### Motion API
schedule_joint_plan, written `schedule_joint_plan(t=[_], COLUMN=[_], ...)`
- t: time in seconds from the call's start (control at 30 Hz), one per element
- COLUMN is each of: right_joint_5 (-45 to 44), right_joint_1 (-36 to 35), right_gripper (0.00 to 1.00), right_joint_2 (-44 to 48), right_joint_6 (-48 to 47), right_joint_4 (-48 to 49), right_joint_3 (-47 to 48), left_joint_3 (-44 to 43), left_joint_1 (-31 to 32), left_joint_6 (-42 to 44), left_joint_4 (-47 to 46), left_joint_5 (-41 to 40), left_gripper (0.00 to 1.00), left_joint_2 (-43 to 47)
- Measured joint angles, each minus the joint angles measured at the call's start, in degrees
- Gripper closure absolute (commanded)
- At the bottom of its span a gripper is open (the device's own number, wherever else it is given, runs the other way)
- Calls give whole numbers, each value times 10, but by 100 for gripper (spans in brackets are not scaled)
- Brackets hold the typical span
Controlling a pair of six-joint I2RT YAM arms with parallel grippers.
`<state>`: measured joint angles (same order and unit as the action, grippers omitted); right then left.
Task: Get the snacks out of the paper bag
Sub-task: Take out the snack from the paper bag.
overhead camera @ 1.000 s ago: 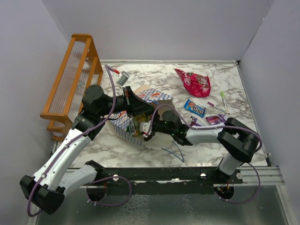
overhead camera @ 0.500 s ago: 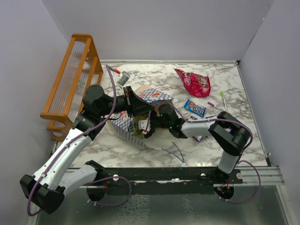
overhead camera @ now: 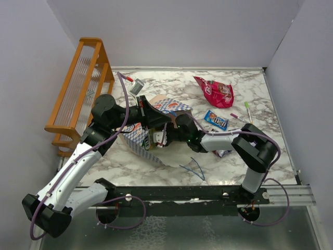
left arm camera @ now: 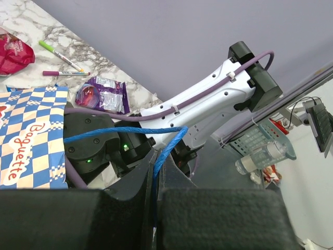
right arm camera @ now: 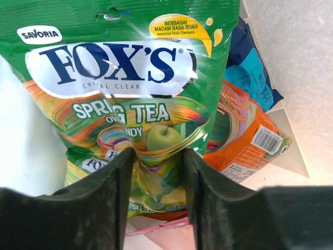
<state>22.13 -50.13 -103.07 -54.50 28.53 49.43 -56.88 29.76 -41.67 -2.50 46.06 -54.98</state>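
Note:
The paper bag [overhead camera: 136, 141] lies on its side at left centre, its checkered band [left arm camera: 31, 135] facing up. My left gripper [overhead camera: 151, 112] is shut on the bag's blue cord handle [left arm camera: 167, 147] and holds the mouth up. My right gripper [right arm camera: 157, 156] reaches into the bag's mouth [overhead camera: 161, 138]. Its fingers [right arm camera: 112, 182] pinch the crumpled lower end of a green-yellow snack packet [right arm camera: 125, 88]. Beside that packet lie an orange packet [right arm camera: 250, 135] and a blue one [right arm camera: 250, 78]. Outside the bag lie a pink-red packet [overhead camera: 216, 92], a blue packet [overhead camera: 216, 120] and a purple packet [left arm camera: 101, 95].
The orange wooden rack [overhead camera: 83, 88] stands along the left wall. A green pen [overhead camera: 248, 112] and a purple pen [overhead camera: 237, 116] lie at the right, near the loose packets. A loose blue cord [overhead camera: 193, 167] rests on the marble in front of the bag.
My right arm pushed left, deeper into the bag's mouth, and its jaws closed from wide open onto the green-yellow packet. The left arm held still on the cord.

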Motion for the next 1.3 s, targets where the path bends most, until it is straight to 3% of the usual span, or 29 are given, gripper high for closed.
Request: schedule_joint_plan(t=[0.13, 0.4, 0.73, 1.3], right_joint_5=[0, 2, 19, 71], right_joint_1=[0, 0, 0, 0], right_gripper=[80, 94, 99, 99], right_joint_2=[21, 71, 172, 454], right_joint_6=[1, 10, 43, 169], right_joint_4=[6, 4, 2, -108], right_joint_3=[-18, -49, -95, -161], left_joint_3=[0, 0, 0, 0], left_joint_1=[0, 0, 0, 0], left_joint_6=[0, 0, 4, 23], left_joint_4=[0, 0, 9, 16], left_joint_5=[-2, -9, -32, -47], left_gripper=[100, 100, 100, 100], left_joint_2=[0, 0, 4, 10])
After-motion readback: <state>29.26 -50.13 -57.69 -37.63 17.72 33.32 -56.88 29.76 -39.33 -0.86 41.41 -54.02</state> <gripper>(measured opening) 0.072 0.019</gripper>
